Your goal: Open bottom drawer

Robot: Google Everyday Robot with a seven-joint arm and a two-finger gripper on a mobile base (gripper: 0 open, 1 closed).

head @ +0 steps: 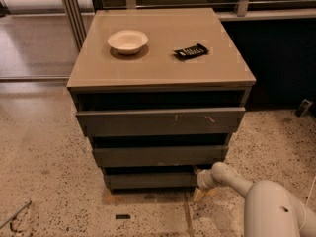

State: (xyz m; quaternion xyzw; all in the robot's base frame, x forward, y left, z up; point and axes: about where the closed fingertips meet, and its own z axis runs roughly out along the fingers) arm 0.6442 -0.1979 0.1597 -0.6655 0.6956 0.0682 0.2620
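The bottom drawer (150, 180) is the narrowest dark grey front, lowest of three on the cabinet, near the floor. It looks shut or nearly shut, with a dark gap above it. My gripper (199, 177) reaches in from the lower right on a white arm (247, 191). Its tip is at the right end of the bottom drawer front, at the top corner. One pale finger (199, 195) hangs just below and to the right of the drawer.
The mid-width drawer (159, 155) and the widest scratched drawer (160, 121) sit above. A white bowl (128, 41) and a black flat object (190, 51) lie on the cabinet top (158, 68). Speckled floor surrounds the cabinet; a small dark item (123, 217) lies in front.
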